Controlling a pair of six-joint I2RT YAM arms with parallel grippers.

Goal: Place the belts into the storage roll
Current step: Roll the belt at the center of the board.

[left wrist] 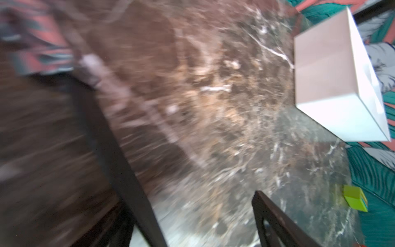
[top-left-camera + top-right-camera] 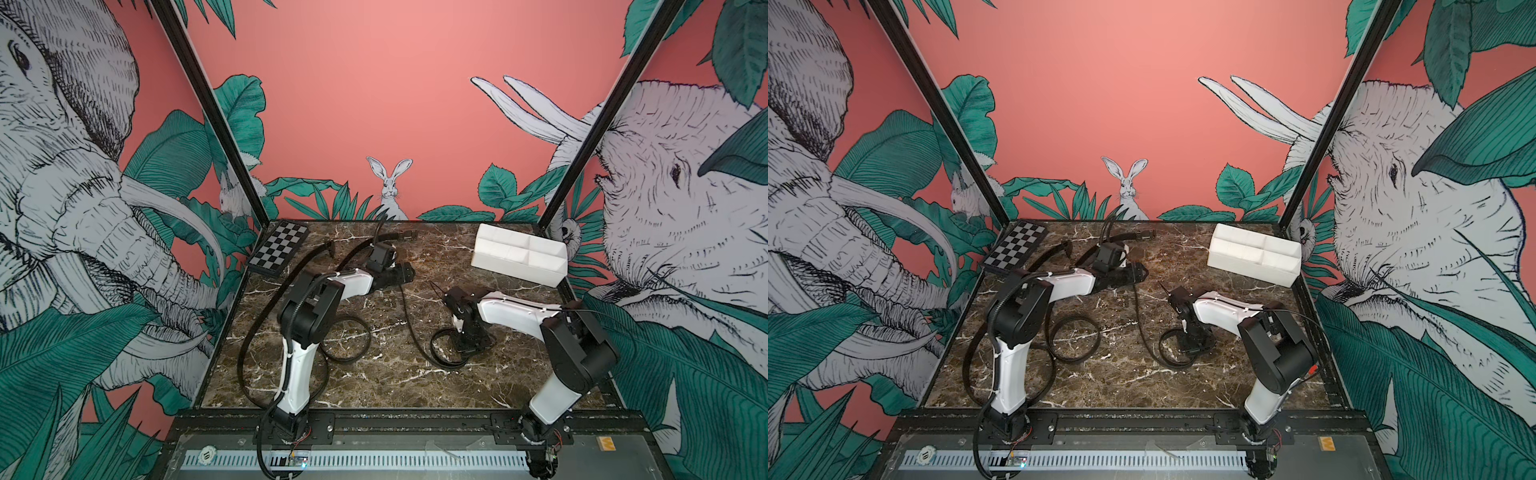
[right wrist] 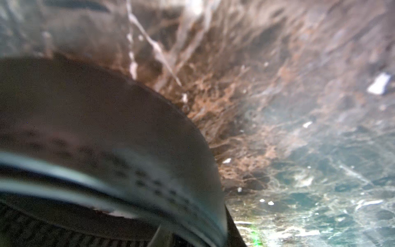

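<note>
Belts [image 2: 369, 338] all lie out on the tabletop [image 2: 374, 386]. None is in the white box [image 2: 515, 270], which stands empty, well beyond my right gripper [image 2: 471, 347] and off to its outer side.

The working belt [image 2: 408, 320] runs from a loose coil [image 3: 96, 128] at the right gripper across to my left gripper [image 2: 405, 272]. The step in hand, as I judge it, is winding that belt small enough for one compartment.

The left gripper's jaws stand wide apart with nothing clamped. A dark strip passes close by one finger in the blurred wrist view, but I cannot tell if it touches. The right gripper is pressed down into the coil. Its jaws are hidden from above by its own body, and at the wrist by the belt, so I cannot say whether it grips.

To do this well, I would close the left jaws across the flat of the belt, not its edge. I would feed the slack toward the right gripper gently, keeping it flat and lightly taut. A hard pull could drag the coil open.
</note>
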